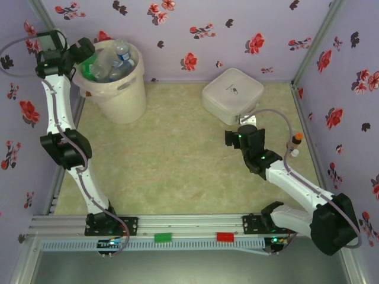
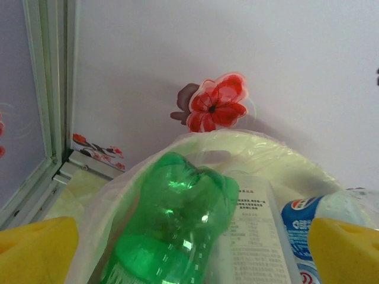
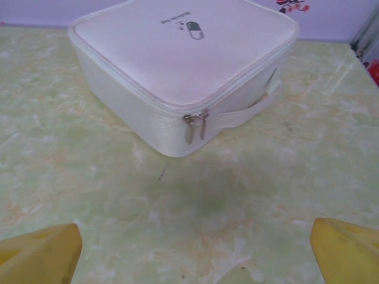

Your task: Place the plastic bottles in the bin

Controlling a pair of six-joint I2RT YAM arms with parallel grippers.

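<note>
Marbled green-cream table [image 1: 166,165], floral lilac walls [image 1: 266,18]. Mid-right: right gripper [image 3: 195,254] low over the bare top, yellow jaws wide apart, empty. Beyond it a soft white zip case [image 3: 177,71], fabric, rounded corners. Far left: left gripper [image 2: 189,248] above round cream plastic bin [image 1: 127,97], jaws apart, gripping nothing. Inside lies green bottle [image 2: 172,225], thin crinkled plastic, among clear bottles [image 1: 115,59]. Advice: rise straight up, avoid snagging the filmy liner [image 2: 106,201].

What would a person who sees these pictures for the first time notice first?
The tall cream bin in the far left corner, heaped with plastic bottles, draws the eye first; the left arm reaches over its rim. In the left wrist view a bright green bottle lies among them. Just right of middle at the back of the table sits a white zipped case.
</note>
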